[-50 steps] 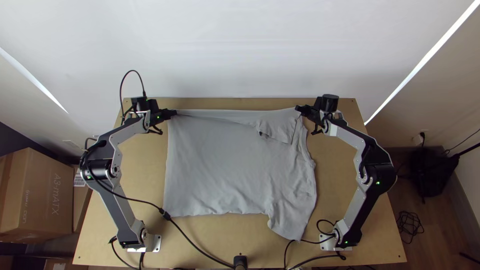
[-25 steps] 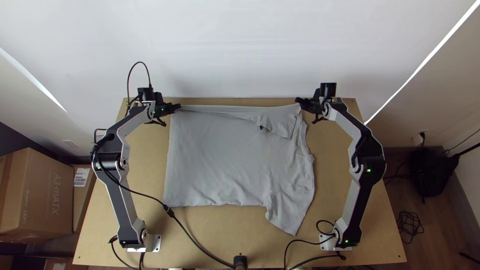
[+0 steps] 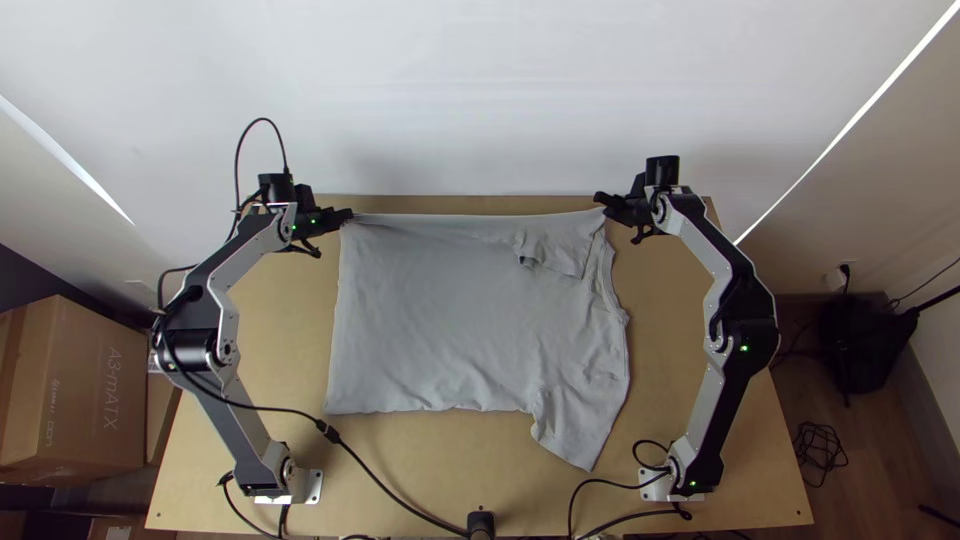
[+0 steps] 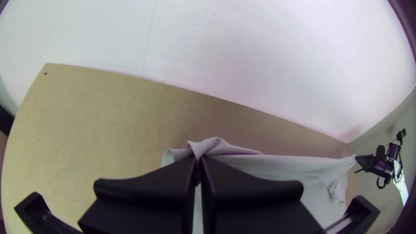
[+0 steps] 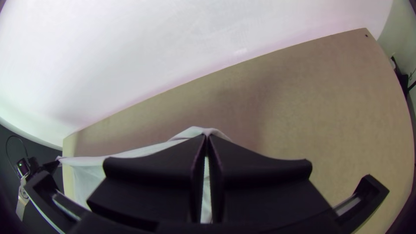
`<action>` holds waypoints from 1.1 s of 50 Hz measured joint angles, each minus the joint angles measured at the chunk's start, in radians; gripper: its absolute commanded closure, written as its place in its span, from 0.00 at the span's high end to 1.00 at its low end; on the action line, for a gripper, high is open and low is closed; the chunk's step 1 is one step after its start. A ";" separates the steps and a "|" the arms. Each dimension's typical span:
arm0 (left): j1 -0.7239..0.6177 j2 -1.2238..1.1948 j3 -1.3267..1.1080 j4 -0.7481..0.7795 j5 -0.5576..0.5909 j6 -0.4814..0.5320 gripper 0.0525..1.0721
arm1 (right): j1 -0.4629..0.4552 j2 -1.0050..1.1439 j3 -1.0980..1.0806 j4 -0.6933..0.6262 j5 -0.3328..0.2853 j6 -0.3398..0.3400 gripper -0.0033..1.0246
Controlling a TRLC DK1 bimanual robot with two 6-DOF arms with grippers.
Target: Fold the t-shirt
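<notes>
T-shirt (image 3: 450,320) on the light wooden table (image 3: 450,470), long axis running left to right: hem end toward your left arm, shoulder end toward your right. Your left gripper (image 3: 347,216) is closed on the hem end of the far edge; your right gripper (image 3: 601,199) is closed on the shoulder end. Between them the far edge is drawn nearly straight and appears raised off the wood. The relation that governs your next move: the body of the cloth lies on the near side of both grippers, spread toward the arms' bases, so a lengthwise fold would probably carry the held edge toward you, both grippers level. Neither arm is plainly nearer; each has its own corner. Note the far sleeve (image 3: 556,252), rumpled on top of the cloth beside the right gripper, and the near sleeve (image 3: 578,435), jutting past the near edge; either could spoil the fold line. A black cable (image 3: 375,475) passes just beside the near hem corner and could snag your left arm's return. The white wall (image 3: 480,100) stands close behind the table.
</notes>
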 measured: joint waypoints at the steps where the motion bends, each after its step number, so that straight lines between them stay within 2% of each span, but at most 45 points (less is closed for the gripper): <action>1: 0.001 -0.014 -0.012 0.004 0.001 0.000 0.02 | 0.000 -0.012 -0.010 0.000 0.000 0.000 0.02; 28: 0.031 -0.170 -0.280 0.067 0.024 0.000 0.02 | 0.000 -0.269 -0.322 -0.001 -0.007 -0.020 0.02; 52: 0.038 -0.307 -0.523 0.157 0.026 0.001 0.03 | 0.002 -0.336 -0.528 0.034 -0.007 -0.027 0.03; 54: 0.038 -0.310 -0.538 0.167 0.026 0.001 0.11 | 0.002 -0.336 -0.537 0.044 -0.007 -0.027 0.09; 55: 0.038 -0.312 -0.545 0.172 0.026 0.001 0.17 | 0.002 -0.336 -0.539 0.046 -0.007 -0.027 0.19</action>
